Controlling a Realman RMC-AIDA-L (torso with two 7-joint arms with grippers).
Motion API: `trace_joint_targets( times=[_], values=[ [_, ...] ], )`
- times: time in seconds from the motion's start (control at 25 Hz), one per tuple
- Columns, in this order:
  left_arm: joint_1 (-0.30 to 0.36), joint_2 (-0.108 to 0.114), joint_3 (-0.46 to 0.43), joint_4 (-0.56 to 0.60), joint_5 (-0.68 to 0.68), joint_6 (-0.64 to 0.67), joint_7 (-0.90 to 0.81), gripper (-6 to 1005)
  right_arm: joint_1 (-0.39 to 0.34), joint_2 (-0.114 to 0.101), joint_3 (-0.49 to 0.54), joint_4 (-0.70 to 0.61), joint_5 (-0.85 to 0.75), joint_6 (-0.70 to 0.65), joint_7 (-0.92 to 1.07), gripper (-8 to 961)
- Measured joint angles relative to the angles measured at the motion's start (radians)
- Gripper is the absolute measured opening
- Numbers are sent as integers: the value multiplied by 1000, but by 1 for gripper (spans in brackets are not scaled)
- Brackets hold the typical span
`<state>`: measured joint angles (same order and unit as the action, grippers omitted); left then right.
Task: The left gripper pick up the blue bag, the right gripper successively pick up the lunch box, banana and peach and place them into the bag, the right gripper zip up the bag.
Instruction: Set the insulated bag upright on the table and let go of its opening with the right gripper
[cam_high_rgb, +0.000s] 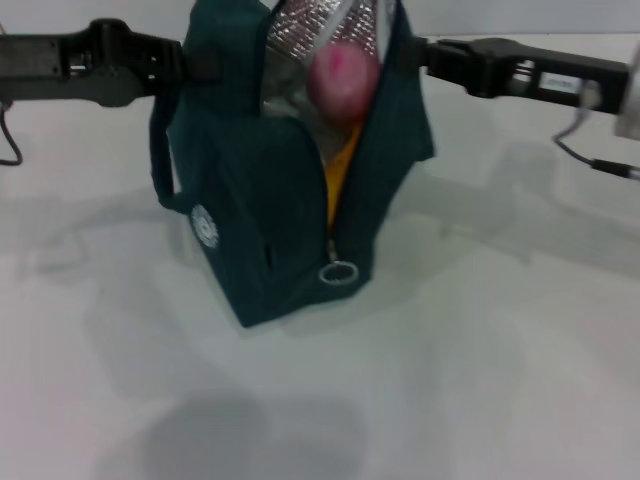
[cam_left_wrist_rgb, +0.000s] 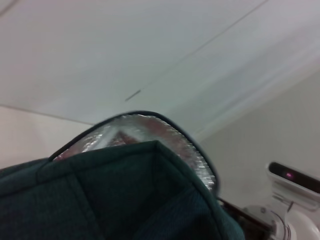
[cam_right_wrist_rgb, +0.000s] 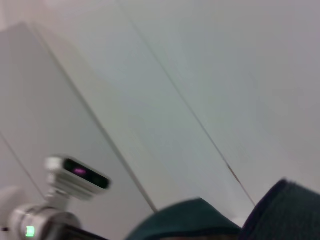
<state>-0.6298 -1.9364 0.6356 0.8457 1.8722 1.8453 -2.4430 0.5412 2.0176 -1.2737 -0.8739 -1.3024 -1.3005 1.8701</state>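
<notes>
On the white table (cam_high_rgb: 480, 380), blue bag (cam_high_rgb: 270, 230) upright, soft and floppy, peach (cam_high_rgb: 343, 78) inside. Ring pull (cam_high_rgb: 338, 272) best to pinch. Left gripper (cam_high_rgb: 190, 62) and right gripper (cam_high_rgb: 425, 55) at rim, grip unclear.

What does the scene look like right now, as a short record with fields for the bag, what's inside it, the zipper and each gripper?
bag: blue bag upright on the white table, front open
contents: peach near the top against the foil lining; banana showing below it; lunch box not visible
zipper: ring pull at the bottom of the opening, not zipped
left gripper: at the bag's upper left edge, fingertips hidden
right gripper: at the bag's upper right edge, fingertips hidden
</notes>
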Motion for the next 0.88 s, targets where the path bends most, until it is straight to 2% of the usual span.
trace_joint_targets(
  times=[0.08, 0.12, 0.16, 0.36, 0.56, 0.88],
  values=[
    [1, -1, 2, -38, 3, -8, 4, 120, -41, 0, 0, -47, 13, -34, 1, 26],
    [1, -2, 3, -58, 5, -18, 10, 120, -80, -1, 1, -71, 37, -94, 2, 27],
    [1, -6, 6, -80, 11, -32, 21, 120, -80, -1, 1, -71, 37, -94, 2, 27],
    [1, -40, 8, -119, 51, -88, 66, 120, -131, -2, -1, -64, 49, -192, -6, 29],
    [-7, -66, 8, -185, 77, -119, 121, 121, -147, -2, -6, -12, 46, -219, -41, 31],
    [4, -76, 9, -218, 98, -121, 153, 121, -151, -2, 8, 59, 49, -234, -98, 34]
  ],
)
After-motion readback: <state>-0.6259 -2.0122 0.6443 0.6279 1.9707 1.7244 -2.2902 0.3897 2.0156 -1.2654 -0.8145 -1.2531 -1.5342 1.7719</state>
